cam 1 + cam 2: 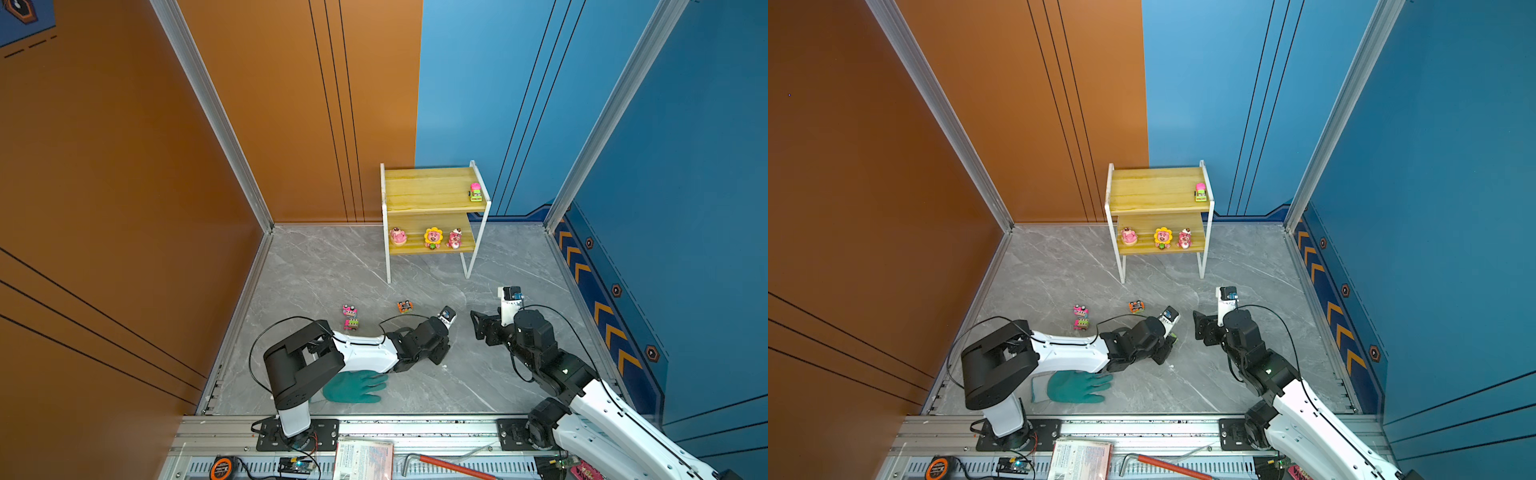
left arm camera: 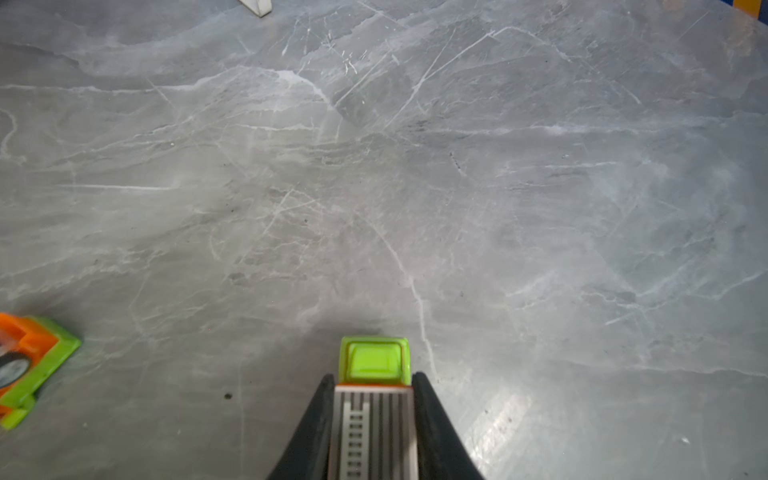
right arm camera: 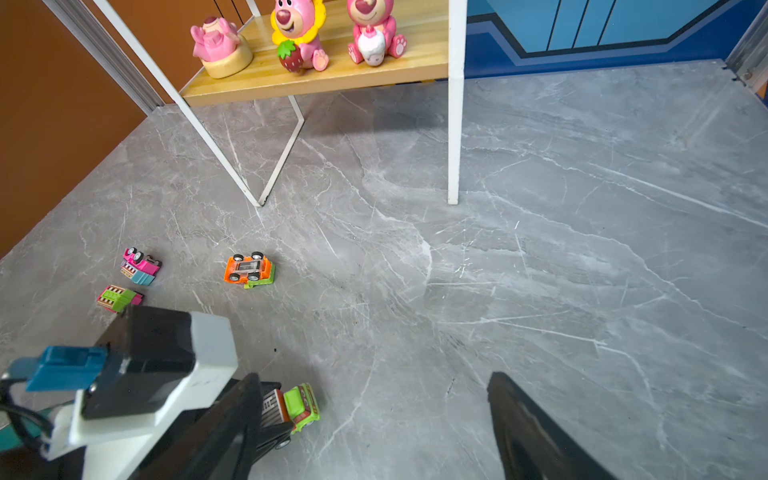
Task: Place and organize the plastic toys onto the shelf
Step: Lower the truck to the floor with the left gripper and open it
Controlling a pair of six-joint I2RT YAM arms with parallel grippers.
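Low in both top views, the left arm (image 1: 361, 351) hides part of the teal glove (image 1: 357, 386) from us. In the left wrist view, the frame edge cuts off the orange-and-green car (image 2: 29, 365) and the green truck's (image 2: 374, 359) rear.

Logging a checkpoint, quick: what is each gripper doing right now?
Left gripper: closed on a green toy truck.
Right gripper: open, holding nothing.

no words or numbers can be read. the booklet (image 1: 363, 459) on the front rail (image 1: 415, 428) carries print too small to make out. orange arrow marks (image 1: 602, 308) line the blue wall (image 1: 706, 187).
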